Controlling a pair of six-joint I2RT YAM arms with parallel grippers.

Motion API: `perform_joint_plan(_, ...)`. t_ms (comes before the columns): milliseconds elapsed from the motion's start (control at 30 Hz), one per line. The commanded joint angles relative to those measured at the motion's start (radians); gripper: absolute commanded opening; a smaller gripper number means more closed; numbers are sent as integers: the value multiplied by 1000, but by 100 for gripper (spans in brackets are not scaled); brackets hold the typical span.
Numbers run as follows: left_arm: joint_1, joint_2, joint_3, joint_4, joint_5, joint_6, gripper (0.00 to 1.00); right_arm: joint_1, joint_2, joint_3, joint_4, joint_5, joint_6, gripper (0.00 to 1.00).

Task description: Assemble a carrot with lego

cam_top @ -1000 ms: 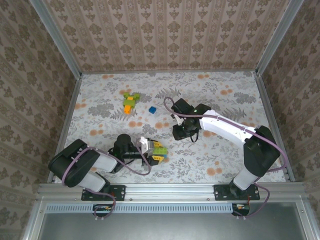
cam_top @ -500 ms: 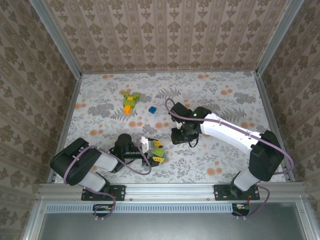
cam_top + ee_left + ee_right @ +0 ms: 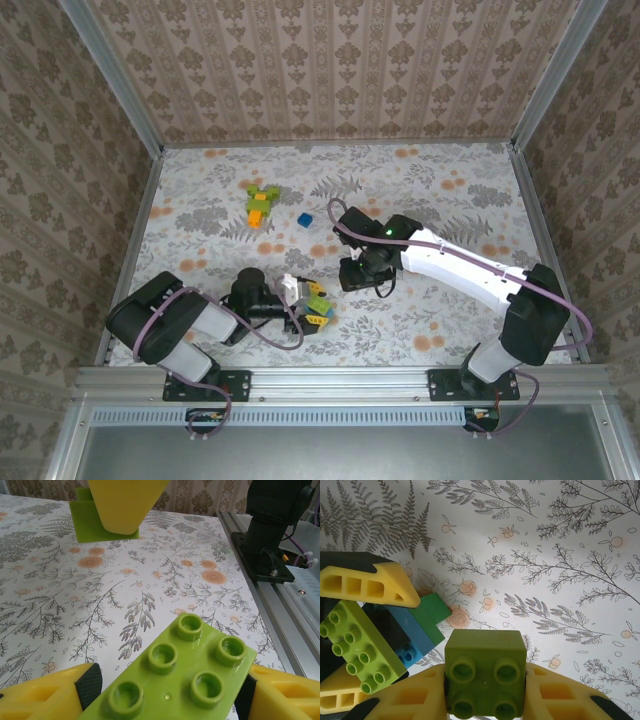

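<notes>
My left gripper (image 3: 308, 300) is part open around a small stack of lego near the table's front. The stack's top is a light green long brick (image 3: 180, 680), which in the right wrist view (image 3: 360, 645) sits over a blue brick (image 3: 415, 641) and a dark green brick (image 3: 432, 614). Just right of and beyond that stack, my right gripper (image 3: 350, 274) is shut on a light green square brick (image 3: 486, 672), held above the table. The two pieces are apart. A cluster of green and orange bricks (image 3: 260, 203) lies at the back left. A single blue brick (image 3: 304, 220) lies near it.
The flowered tabletop (image 3: 450, 320) is bare on its right half. Patterned walls close the table in on three sides. A metal rail (image 3: 280, 610) and the right arm's base (image 3: 265, 555) border the near edge.
My right gripper has carried its light green brick a little nearer the table's front. The left gripper has barely shifted.
</notes>
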Motion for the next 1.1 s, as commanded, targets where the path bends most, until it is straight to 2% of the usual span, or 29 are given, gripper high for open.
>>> perform_joint_plan(0, 7, -20, -11, 30, 36, -12, 71, 7, 6, -5, -6, 21, -3, 21)
perform_joint_plan(267, 7, 11, 28, -28, 57, -3, 67, 9, -15, -49, 27, 14, -8, 21)
perform_joint_plan(333, 7, 10, 32, -34, 61, -2, 58, 8, -18, -57, 34, 12, -7, 21)
perform_joint_plan(400, 7, 6, 35, -47, 61, 2, 54, 9, -19, -63, 37, 14, -8, 21)
perform_joint_plan(833, 6, 20, 52, -76, 77, 14, 54, 39, -43, -29, -7, 18, 48, 20)
perform_joint_plan(1067, 3, 24, 52, -77, 69, 18, 44, 103, -12, 67, -75, 50, 81, 20)
